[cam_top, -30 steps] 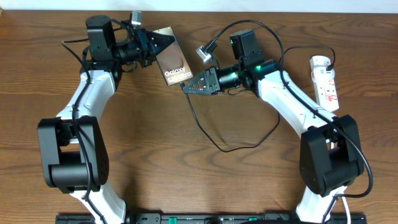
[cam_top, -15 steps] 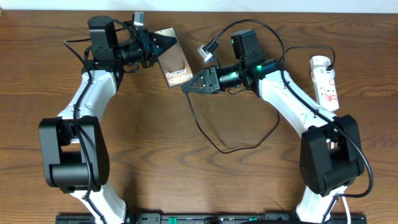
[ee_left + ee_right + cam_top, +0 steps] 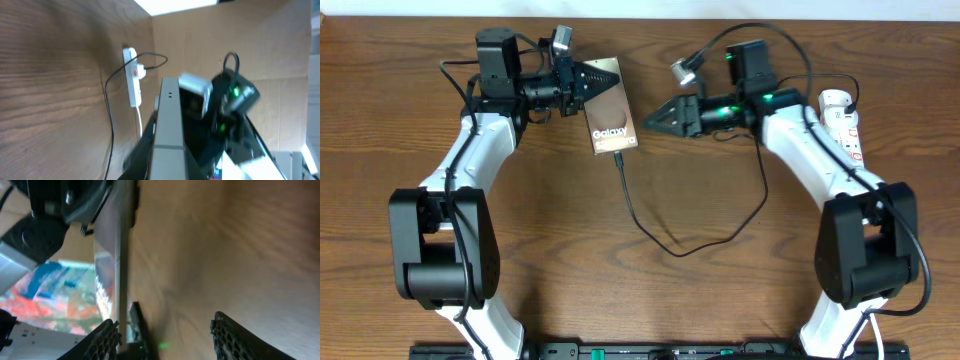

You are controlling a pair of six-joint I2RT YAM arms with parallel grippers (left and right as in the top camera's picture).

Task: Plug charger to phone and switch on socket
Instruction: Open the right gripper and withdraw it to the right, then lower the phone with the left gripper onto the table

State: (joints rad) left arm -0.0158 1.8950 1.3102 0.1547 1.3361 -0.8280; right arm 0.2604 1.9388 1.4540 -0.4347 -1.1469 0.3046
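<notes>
My left gripper [image 3: 600,82] is shut on the top end of the phone [image 3: 612,120], a light bronze slab with white "Galaxy" lettering held just above the table. The left wrist view has the phone [image 3: 170,120] edge-on between the fingers. The charger's black cable [image 3: 650,225] ends with its tip against the phone's lower edge [image 3: 618,155], then loops right toward the white socket [image 3: 844,125]. My right gripper [image 3: 655,118] stands open just right of the phone, holding nothing. In the right wrist view the fingers [image 3: 106,339] are spread wide, with the phone [image 3: 120,255] at the left.
The socket [image 3: 131,75] lies at the table's far right edge with a plug and cable in it. The slack cable loop [image 3: 720,240] lies on the wood between the arms. A cardboard wall [image 3: 225,40] stands behind the table.
The right gripper has opened, let go of the charger tip and drawn back to the right. The left gripper has carried the phone a little right, and the cable end now stays at the phone's lower edge.
</notes>
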